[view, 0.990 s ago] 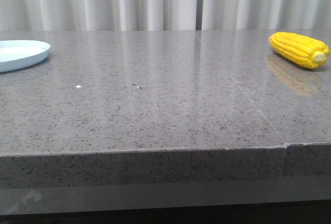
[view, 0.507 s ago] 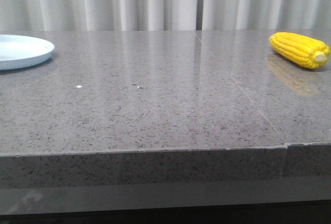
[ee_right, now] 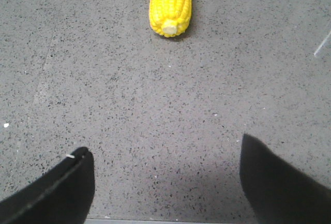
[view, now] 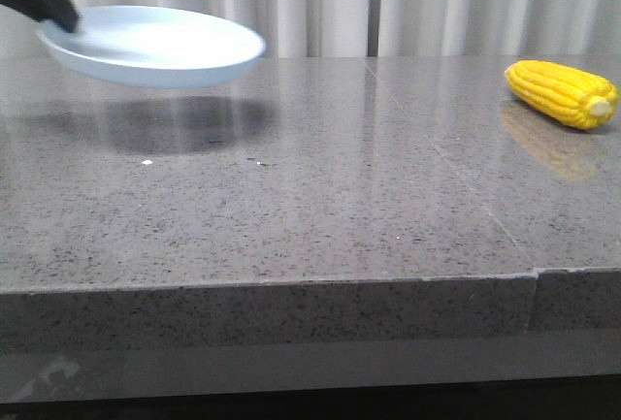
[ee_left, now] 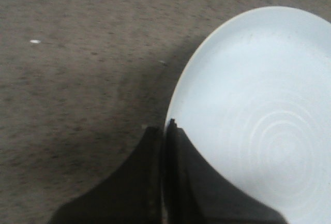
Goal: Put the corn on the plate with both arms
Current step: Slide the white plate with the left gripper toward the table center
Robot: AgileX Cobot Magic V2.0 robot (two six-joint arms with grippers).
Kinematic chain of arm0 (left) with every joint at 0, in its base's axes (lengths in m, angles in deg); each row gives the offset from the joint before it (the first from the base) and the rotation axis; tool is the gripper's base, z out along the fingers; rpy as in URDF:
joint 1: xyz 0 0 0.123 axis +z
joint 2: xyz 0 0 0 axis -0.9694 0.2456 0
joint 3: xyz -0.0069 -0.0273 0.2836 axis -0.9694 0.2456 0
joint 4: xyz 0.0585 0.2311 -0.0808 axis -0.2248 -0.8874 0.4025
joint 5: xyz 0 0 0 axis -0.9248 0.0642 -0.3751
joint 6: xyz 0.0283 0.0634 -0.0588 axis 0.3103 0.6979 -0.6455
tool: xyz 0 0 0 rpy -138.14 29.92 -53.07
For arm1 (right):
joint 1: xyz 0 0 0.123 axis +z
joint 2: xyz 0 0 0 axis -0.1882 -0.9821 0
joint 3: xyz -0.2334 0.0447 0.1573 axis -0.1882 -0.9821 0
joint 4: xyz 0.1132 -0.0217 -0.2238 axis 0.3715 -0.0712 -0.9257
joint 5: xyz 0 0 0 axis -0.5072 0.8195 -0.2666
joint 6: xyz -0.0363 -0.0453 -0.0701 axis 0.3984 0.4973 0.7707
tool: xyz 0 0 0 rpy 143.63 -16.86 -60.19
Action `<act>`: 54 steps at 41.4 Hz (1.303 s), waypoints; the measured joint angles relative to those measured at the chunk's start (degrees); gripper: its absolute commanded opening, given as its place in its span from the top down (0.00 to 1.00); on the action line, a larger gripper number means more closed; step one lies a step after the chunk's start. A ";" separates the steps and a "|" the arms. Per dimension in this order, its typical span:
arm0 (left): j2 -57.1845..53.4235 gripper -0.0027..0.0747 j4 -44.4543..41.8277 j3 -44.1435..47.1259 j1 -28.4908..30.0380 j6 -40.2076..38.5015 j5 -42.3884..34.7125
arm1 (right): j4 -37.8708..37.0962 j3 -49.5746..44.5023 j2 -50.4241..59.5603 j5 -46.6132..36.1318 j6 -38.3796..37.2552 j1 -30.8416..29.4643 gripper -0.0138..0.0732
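Note:
The pale blue-white plate (view: 155, 47) hangs in the air above the table's back left and casts a shadow on the stone. My left gripper (view: 60, 15) is shut on its left rim; in the left wrist view the two dark fingers (ee_left: 164, 131) pinch the plate's (ee_left: 258, 110) edge. The yellow corn (view: 563, 93) lies on the table at the far right, pale stub toward the front right. In the right wrist view the corn (ee_right: 170, 1) lies ahead of my open, empty right gripper (ee_right: 165, 157), stub end toward it. The right gripper does not show in the front view.
The grey speckled stone table (view: 310, 207) has a seam running from the back centre to the front right, and a front edge with a small step at the right. White curtains (view: 320, 3) hang behind. A small white speck (view: 147, 162) lies left of centre.
The plate has risen off the table at the far left and moved right, now held in the air by my left gripper. The corn has not moved.

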 measured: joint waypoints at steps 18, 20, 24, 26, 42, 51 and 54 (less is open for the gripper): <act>5.56 0.99 1.39 0.00 -11.18 0.12 -2.66 | 0.00 0.00 0.00 0.00 0.00 0.00 0.15; 6.28 0.99 1.39 0.00 -11.53 0.12 -2.66 | 0.00 0.00 0.00 0.00 0.00 0.00 0.15; 7.19 0.93 1.39 0.00 -11.53 0.12 -2.87 | 0.00 0.00 0.00 0.00 0.00 0.00 0.15; 7.46 0.88 1.39 0.00 -11.53 0.12 -3.00 | 0.00 0.00 0.00 0.00 0.00 0.00 0.15; 7.48 0.51 1.31 0.00 -11.53 0.12 -3.15 | 0.00 0.00 0.00 0.00 0.00 0.00 0.15; 2.07 0.51 -2.14 0.00 -12.82 0.12 -1.17 | 0.00 0.00 0.00 0.00 0.00 0.00 0.15; -1.17 0.51 -4.66 0.00 -14.45 0.12 0.25 | 0.00 0.00 0.00 0.00 0.00 0.00 0.15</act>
